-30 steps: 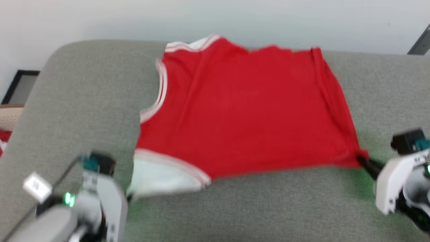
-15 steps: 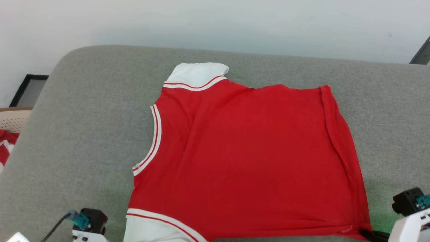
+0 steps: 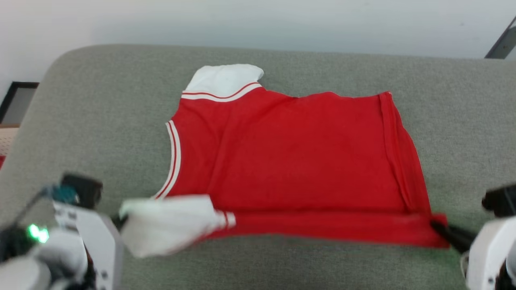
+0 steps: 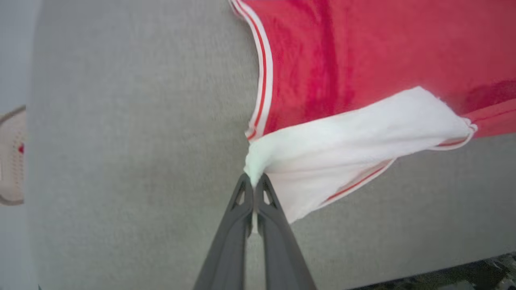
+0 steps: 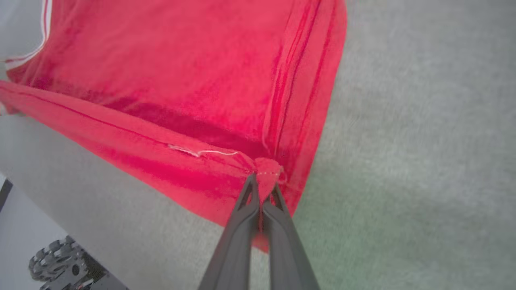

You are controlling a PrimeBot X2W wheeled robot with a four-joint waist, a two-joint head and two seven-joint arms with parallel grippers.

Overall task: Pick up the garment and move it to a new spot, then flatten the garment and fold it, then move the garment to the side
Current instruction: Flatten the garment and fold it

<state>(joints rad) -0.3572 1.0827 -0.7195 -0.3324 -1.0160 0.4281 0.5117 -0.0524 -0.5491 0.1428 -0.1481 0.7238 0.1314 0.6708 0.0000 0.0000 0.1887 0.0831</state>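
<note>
The garment [image 3: 290, 157], a red jersey with white sleeves and red-and-white striped trim, lies spread plain side up on the grey cushion [image 3: 100, 121]. Its near edge is raised and folding over toward the far side. My left gripper [image 3: 121, 219] is shut on the near white sleeve [image 4: 342, 145], pinching its tip [image 4: 253, 177]. On the other side, my right gripper [image 3: 437, 225] is shut on the near red hem corner [image 5: 266, 173]. The far white sleeve [image 3: 221, 78] lies flat on the cushion.
The grey cushion's near edge [image 5: 121, 225] drops off to a pale floor, where part of my wheeled base [image 5: 56, 262] shows. A pale wall [image 3: 258, 20] stands behind the cushion. At the far left a beige basket [image 4: 10, 161] and a dark frame [image 3: 16, 100] stand.
Both grippers have lifted the garment's near edge and carried it away from me, starting a fold over the body. The head camera has also shifted between frames.
</note>
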